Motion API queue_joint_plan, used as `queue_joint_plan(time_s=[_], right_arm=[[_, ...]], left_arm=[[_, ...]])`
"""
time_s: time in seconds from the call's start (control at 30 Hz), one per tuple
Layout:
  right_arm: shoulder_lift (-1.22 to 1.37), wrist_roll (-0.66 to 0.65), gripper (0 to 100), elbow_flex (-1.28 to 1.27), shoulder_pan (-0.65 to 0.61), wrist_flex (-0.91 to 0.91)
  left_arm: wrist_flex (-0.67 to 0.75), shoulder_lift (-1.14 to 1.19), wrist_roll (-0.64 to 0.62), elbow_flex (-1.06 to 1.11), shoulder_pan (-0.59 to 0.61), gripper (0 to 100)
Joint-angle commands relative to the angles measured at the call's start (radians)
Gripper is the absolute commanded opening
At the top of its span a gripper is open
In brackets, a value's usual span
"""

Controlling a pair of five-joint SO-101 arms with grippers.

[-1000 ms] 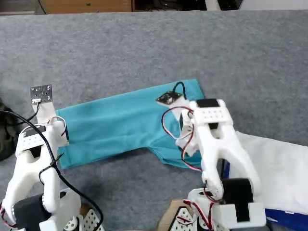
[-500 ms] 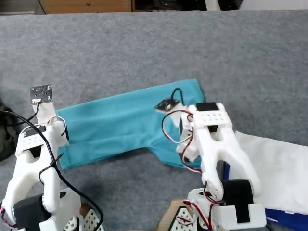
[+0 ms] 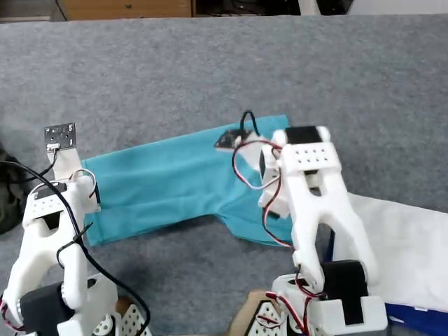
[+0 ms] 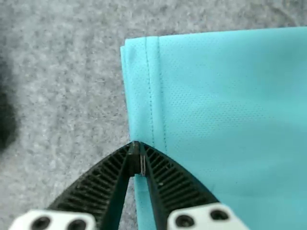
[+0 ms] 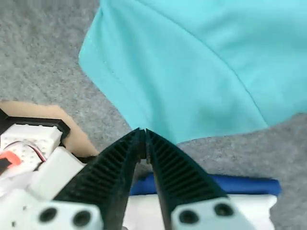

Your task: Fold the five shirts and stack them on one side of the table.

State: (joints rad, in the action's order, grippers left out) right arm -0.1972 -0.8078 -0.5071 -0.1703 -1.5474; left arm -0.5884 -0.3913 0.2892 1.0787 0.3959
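Observation:
A teal shirt (image 3: pixel 175 182) lies folded into a long band across the grey table (image 3: pixel 210 63). My left gripper (image 4: pixel 139 151) is shut on the hem of the teal shirt (image 4: pixel 216 96) at its left edge, and in the high view it (image 3: pixel 88 190) sits low at that end. The right arm (image 3: pixel 308 175) hangs over the shirt's right part. My right gripper (image 5: pixel 143 132) is shut above the near edge of the teal shirt (image 5: pixel 192 62), with no cloth showing between its fingers.
A white shirt (image 3: pixel 406 245) lies at the right, over something blue (image 3: pixel 413 315). A dark bundle (image 3: pixel 7 196) sits at the left edge. Both arm bases stand at the near edge. Bare grey table stretches beyond the shirt.
The right arm has risen a little over the teal shirt. The left arm and the shirt have stayed put.

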Motion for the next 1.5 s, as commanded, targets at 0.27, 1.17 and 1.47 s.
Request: queue_joint_plan(time_s=[0.27,1.17,1.47], right_arm=[[-0.093,-0.141,21.7,-0.248,-0.133,0.137],[0.082,-0.206,19.9,-0.420,-0.114,0.531],[0.088,-0.206,0.3,-0.363,-0.090,0.523]], left_arm=[[0.017,-0.030,-0.002,-0.008,0.002,2],[0.018,-0.028,-0.002,-0.005,-0.002,2],[0.018,-0.028,-0.002,-0.005,-0.002,2]])
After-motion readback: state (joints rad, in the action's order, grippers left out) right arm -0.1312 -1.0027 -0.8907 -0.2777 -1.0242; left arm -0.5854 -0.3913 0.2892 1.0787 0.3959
